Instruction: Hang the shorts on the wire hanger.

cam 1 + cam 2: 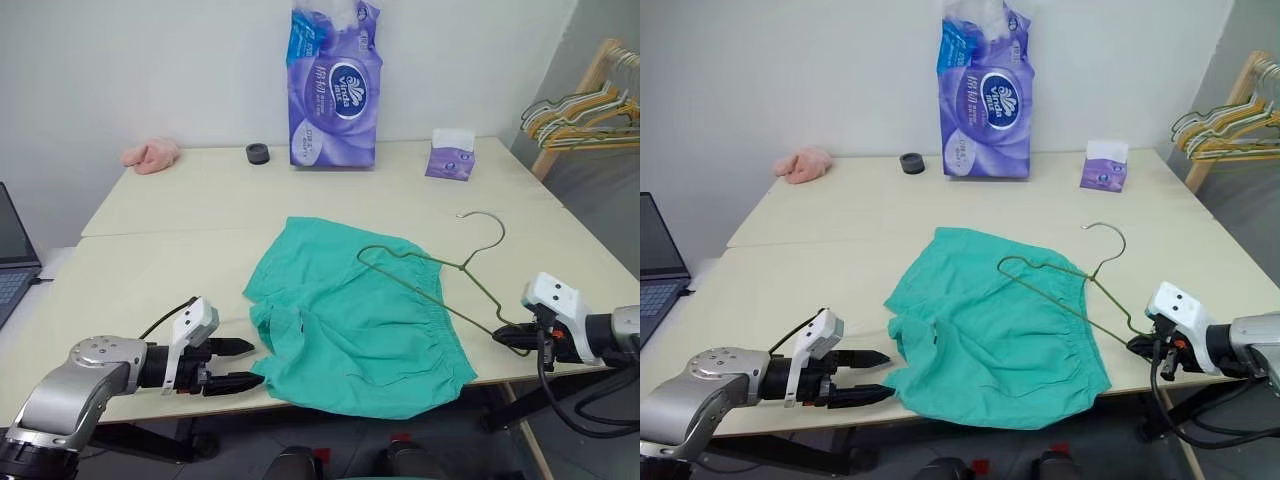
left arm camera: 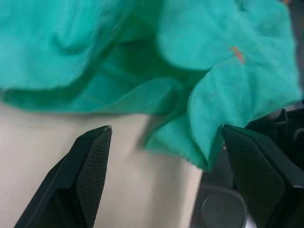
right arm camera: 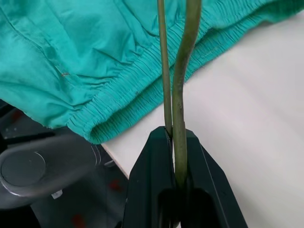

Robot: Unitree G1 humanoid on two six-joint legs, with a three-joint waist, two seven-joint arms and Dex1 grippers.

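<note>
At lower left, the left gripper (image 1: 243,364) is hovering with fingers spread wide, empty, just beside the shorts (image 1: 355,315), which are lying flat across the table (image 1: 180,215) at frame centre. At right, the right gripper (image 1: 512,339) is pinching the wire hanger (image 1: 440,283), resting over the shorts' waistband.

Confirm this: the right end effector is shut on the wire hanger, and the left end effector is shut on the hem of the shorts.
Wrong about the left end effector: the left wrist view shows its fingers apart, holding nothing, beside the shorts. The right end effector is indeed shut on the wire hanger.
</note>
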